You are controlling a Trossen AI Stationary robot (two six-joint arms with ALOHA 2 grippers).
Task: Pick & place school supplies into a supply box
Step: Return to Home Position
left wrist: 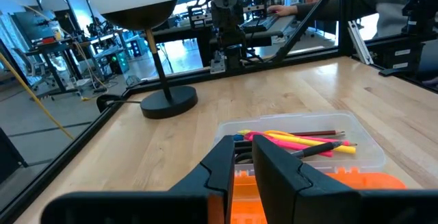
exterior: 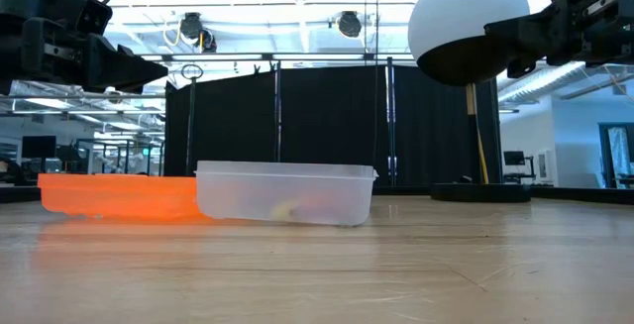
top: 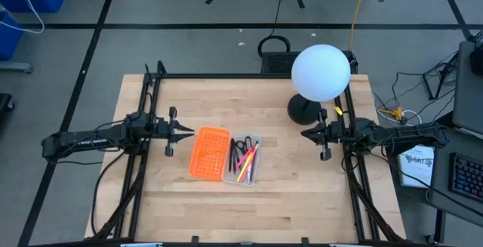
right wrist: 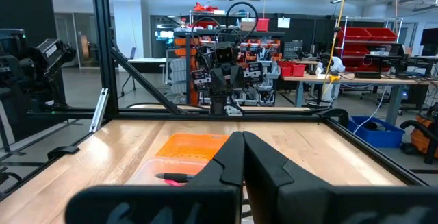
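Note:
The supply box (top: pixel 243 182), a shallow clear tray, rests on its bottom in the middle of the wooden table. Pink, yellow and black pens and pencils (top: pixel 246 162) lie inside it, beside black-handled scissors (top: pixel 238 145). In the left wrist view the pens (left wrist: pixel 301 140) lie lengthwise in the box (left wrist: pixel 369 150). My left gripper (top: pixel 190 134) (left wrist: pixel 243 145) hovers level at the table's left, above the orange tray's edge. A narrow gap shows between its fingers, with nothing in it. My right gripper (top: pixel 304 134) (right wrist: pixel 242 138) hovers level to the right of the box, shut and empty.
An orange perforated tray (top: pixel 209 152) (exterior: pixel 109 195) lies against the box's left side. A lamp with a white globe (top: pixel 321 72) stands on a black round base (top: pixel 304 109) at the far right, close to my right gripper. Black frame rails border the table.

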